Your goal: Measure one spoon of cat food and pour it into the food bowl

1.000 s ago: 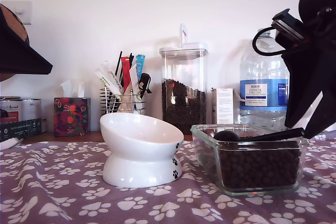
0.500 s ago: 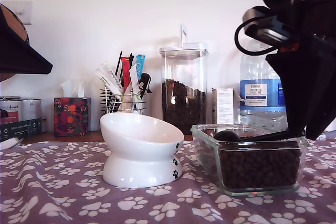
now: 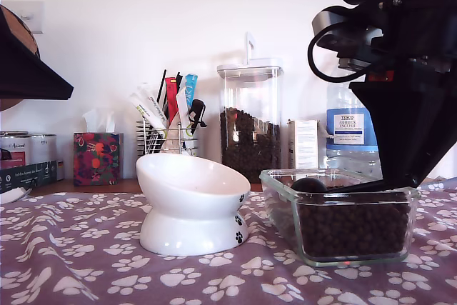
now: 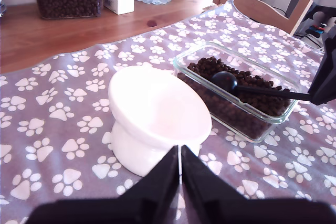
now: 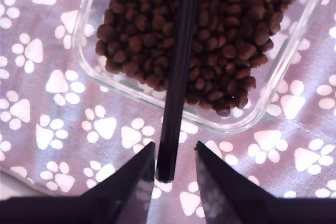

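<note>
Your second gripper (image 5: 170,169) has its jaws apart astride the spoon (image 5: 176,77) handle's free end; its cup rests on the cat food (image 5: 231,35). Close there. Your first gripper (image 4: 180,174), closed, hangs over the food bowl (image 4: 157,114).

My second claw (image 5: 172,169) gapes; first claw (image 4: 180,174) closed.

A purple paw-print tablecloth (image 3: 86,262) carries the food bowl (image 3: 191,205) and a glass dish (image 3: 343,219).
</note>
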You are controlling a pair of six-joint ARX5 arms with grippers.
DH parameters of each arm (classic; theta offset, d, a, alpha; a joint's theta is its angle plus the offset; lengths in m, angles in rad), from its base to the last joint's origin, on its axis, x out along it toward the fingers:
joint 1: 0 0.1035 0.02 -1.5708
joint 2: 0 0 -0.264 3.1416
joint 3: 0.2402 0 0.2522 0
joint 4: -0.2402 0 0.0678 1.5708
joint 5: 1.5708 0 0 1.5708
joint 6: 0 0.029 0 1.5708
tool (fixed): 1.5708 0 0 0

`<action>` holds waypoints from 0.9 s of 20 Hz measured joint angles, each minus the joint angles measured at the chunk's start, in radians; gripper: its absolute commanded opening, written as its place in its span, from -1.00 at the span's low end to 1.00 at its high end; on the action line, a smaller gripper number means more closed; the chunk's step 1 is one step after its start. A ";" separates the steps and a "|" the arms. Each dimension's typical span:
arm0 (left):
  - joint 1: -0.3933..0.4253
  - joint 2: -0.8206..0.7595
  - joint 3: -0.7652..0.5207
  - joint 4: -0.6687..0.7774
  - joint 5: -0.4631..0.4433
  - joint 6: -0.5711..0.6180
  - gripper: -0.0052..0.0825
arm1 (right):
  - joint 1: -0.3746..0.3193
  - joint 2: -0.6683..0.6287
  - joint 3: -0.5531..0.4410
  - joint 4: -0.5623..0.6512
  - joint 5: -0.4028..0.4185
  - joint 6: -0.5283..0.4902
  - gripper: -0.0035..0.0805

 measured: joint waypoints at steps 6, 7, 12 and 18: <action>0.000 0.000 0.000 0.000 0.003 0.000 -0.93 | 0.000 0.009 0.000 -0.001 -0.001 0.000 -0.42; 0.000 0.000 0.000 0.000 0.004 0.000 -0.93 | 0.000 0.018 0.000 -0.001 -0.001 0.000 -0.44; 0.000 0.000 0.000 0.001 0.018 -0.006 -0.92 | 0.000 0.041 0.000 -0.002 -0.006 0.000 -0.94; 0.000 0.000 0.000 0.042 0.039 -0.054 -0.91 | -0.005 0.041 0.011 -0.016 0.002 0.003 -0.94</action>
